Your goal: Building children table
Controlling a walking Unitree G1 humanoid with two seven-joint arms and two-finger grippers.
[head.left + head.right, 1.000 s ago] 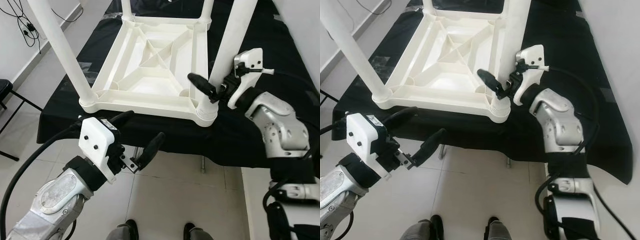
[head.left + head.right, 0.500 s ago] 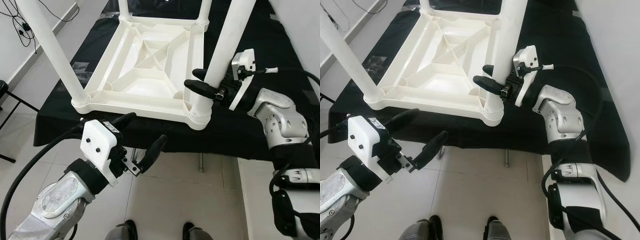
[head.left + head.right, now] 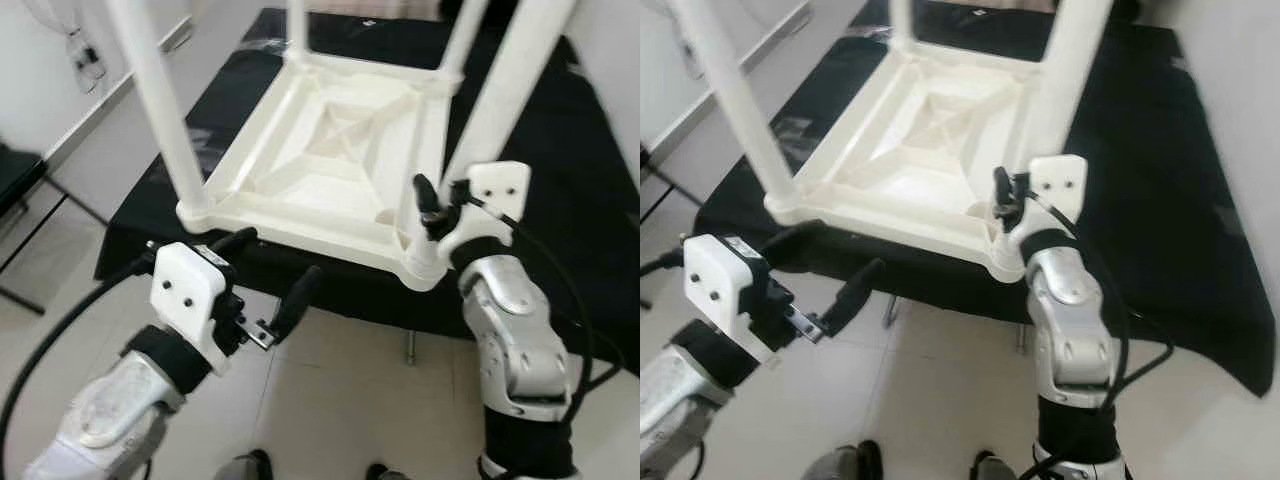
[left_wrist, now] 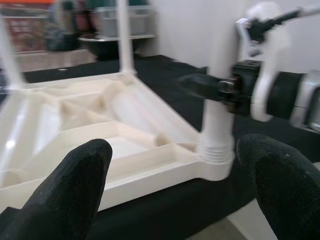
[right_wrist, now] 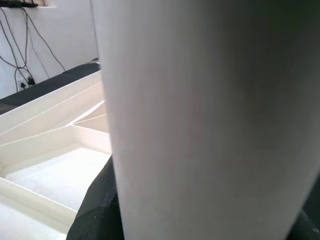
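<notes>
Right gripper (image 3: pixel 432 212): closed around the near right leg (image 3: pixel 500 110) low down, just above its socket; one black finger (image 3: pixel 424 196) shows on the inner side of the leg, the other is hidden behind it; in the right wrist view the leg stands hard against the camera with black finger material at both lower corners
Left gripper (image 3: pixel 268 275): fingers spread wide, holding nothing; it hangs over the floor, just in front of the near edge of the tabletop and above its level
Left fingers: one (image 4: pixel 70 190) and the other (image 4: pixel 282 185) frame the near right corner of the table in the left wrist view
Children table (image 3: pixel 340 170): white plastic, lying upside down with the ribbed underside up and the legs pointing upward
Near left leg (image 3: pixel 160 100): seated upright in its corner socket
Far legs: two more stand at the far corners, tops out of frame
Support surface: black cloth (image 3: pixel 590 230) over a low stand; the tabletop rests on it
Floor (image 3: pixel 340 400): pale tiles
Blur: both eye views are slightly soft
</notes>
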